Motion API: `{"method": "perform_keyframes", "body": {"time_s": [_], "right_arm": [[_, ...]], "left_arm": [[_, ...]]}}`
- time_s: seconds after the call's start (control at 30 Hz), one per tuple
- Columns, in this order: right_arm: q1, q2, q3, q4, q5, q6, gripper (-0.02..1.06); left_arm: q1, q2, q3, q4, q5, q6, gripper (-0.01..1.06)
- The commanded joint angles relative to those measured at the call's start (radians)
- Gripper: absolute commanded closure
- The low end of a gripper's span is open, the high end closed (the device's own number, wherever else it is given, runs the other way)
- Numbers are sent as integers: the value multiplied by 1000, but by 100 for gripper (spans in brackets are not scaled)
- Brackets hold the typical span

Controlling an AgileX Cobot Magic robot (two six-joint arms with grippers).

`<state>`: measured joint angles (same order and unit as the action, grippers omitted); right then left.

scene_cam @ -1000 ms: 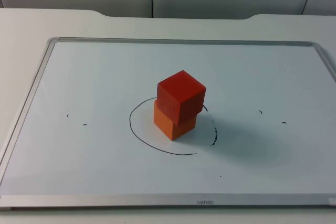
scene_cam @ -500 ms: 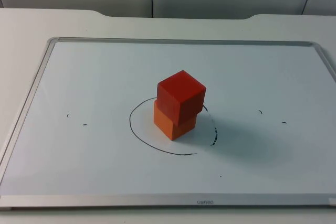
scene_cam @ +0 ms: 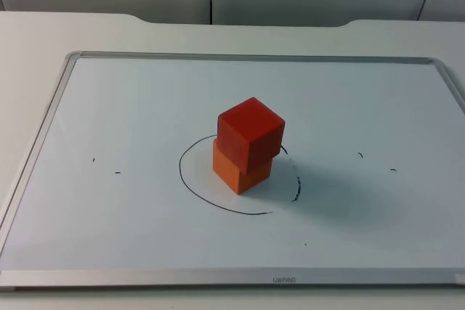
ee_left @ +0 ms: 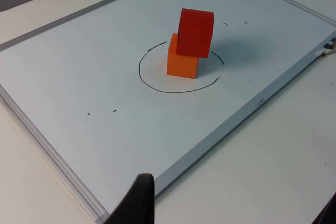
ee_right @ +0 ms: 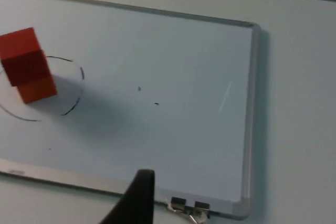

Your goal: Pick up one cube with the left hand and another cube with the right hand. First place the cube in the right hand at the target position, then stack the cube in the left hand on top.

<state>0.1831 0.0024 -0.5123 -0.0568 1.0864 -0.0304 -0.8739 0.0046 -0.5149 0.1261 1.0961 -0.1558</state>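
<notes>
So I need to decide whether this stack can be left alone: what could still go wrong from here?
1. The red cube sits twisted and off-centre on the orange cube, overhanging it in the left wrist view, so a bump to the whiteboard might topple it.
2. The orange cube stands roughly in the middle of the drawn circle, so placement is unlikely to be judged loose.

A silver-framed whiteboard (scene_cam: 109, 107) lies flat on the white table (scene_cam: 43, 34), with what look like small pen ticks (scene_cam: 116, 173).
</notes>
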Motion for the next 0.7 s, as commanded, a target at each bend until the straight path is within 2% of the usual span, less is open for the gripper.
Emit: {"method": "perform_keyframes", "body": {"time_s": [0.0, 0.23, 0.57, 0.67], "right_arm": [[-45, -2, 5, -2, -10, 2, 0], [-158, -2, 5, -2, -10, 2, 0], [-166, -2, 5, -2, -10, 2, 0], [-164, -2, 5, -2, -10, 2, 0]], "left_arm": [[-6, -5, 1, 0, -10, 0, 0], [-6, -5, 1, 0, -10, 0, 0], [-2, -5, 1, 0, -10, 0, 0], [52, -5, 1, 0, -10, 0, 0]]}}
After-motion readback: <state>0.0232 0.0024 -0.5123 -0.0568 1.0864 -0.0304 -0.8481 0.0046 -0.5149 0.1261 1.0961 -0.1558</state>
